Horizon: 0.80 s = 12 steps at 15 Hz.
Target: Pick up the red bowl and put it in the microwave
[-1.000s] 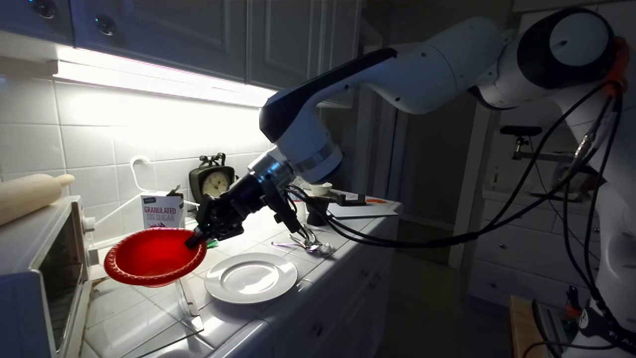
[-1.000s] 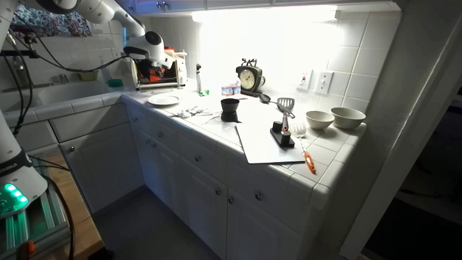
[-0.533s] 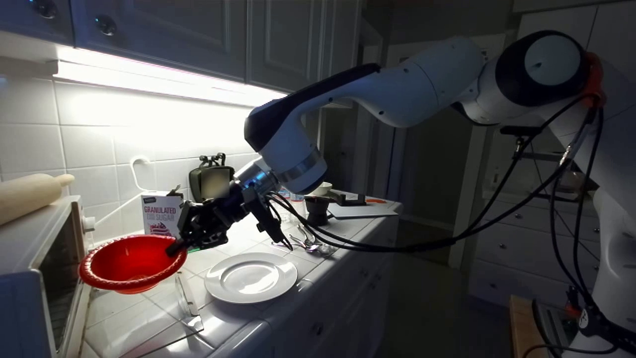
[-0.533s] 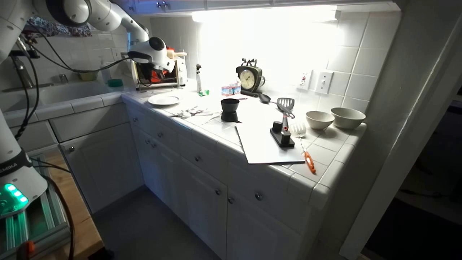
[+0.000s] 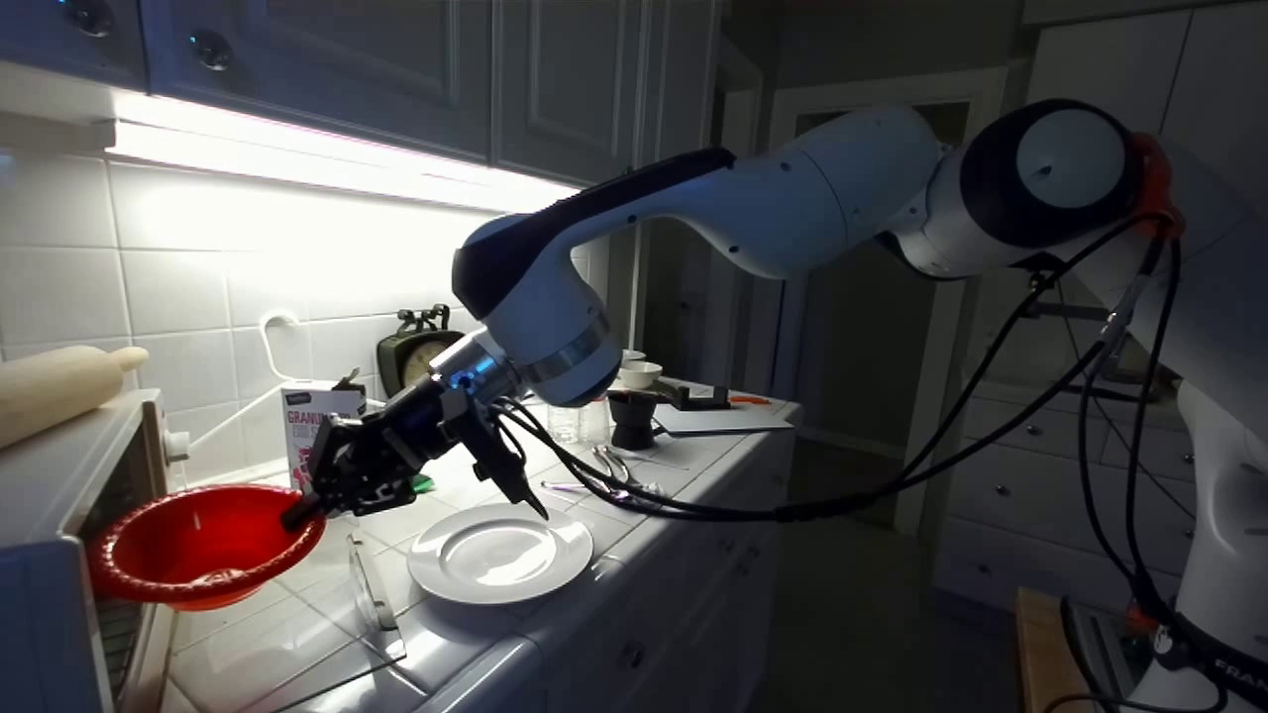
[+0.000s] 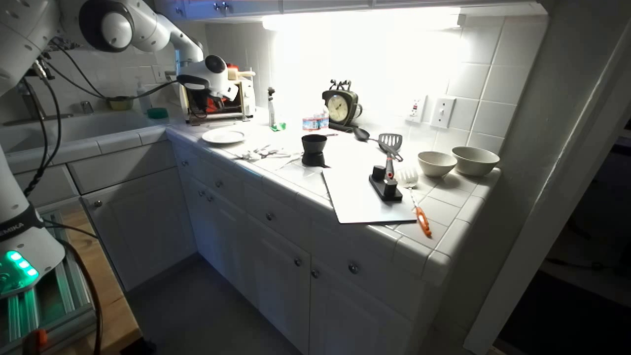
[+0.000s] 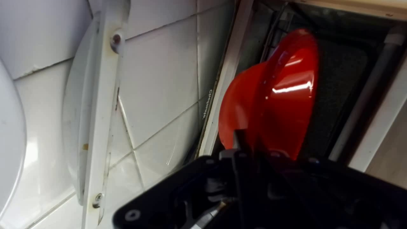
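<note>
The red bowl is held off the counter, its far side inside the open front of the microwave. In the wrist view the bowl stands against the microwave's dark interior. My gripper is shut on the bowl's near rim; in the wrist view the gripper's fingertips straddle the rim, in deep shadow. In an exterior view the bowl is mostly hidden by the arm, in front of the microwave. The microwave's glass door with its handle is folded down over the counter.
A white plate lies just beyond the door handle. A sugar carton stands by the wall beside the microwave. A rolling pin lies on the microwave's top. Cutlery, a black cup and a clock stand farther along.
My gripper has carried the bowl toward the microwave and slightly down. The bowl's far edge has gone from outside the opening to within it. The grip on the rim is unchanged.
</note>
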### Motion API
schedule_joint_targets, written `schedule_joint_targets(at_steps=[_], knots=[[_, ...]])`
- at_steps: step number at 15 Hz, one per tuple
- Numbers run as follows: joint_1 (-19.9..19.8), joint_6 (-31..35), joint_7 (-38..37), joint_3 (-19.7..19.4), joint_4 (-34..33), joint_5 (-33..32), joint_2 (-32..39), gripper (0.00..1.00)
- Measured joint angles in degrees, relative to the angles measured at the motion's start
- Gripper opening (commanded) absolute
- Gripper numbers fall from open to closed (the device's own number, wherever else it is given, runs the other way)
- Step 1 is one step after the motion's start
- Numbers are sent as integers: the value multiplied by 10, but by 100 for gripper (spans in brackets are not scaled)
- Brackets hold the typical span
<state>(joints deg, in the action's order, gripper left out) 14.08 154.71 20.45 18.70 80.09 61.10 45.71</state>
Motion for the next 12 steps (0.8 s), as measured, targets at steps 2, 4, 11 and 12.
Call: schedule_joint_targets(at_steps=[2,4,11,12], knots=[[7,-1,-14,0,-20,-18,14,1],[14,-2,-31,0,-39,-35,29,1],[26,-17,-81,1,-107,-80,76,1],[27,-21,-87,1,-117,-84,82,1]])
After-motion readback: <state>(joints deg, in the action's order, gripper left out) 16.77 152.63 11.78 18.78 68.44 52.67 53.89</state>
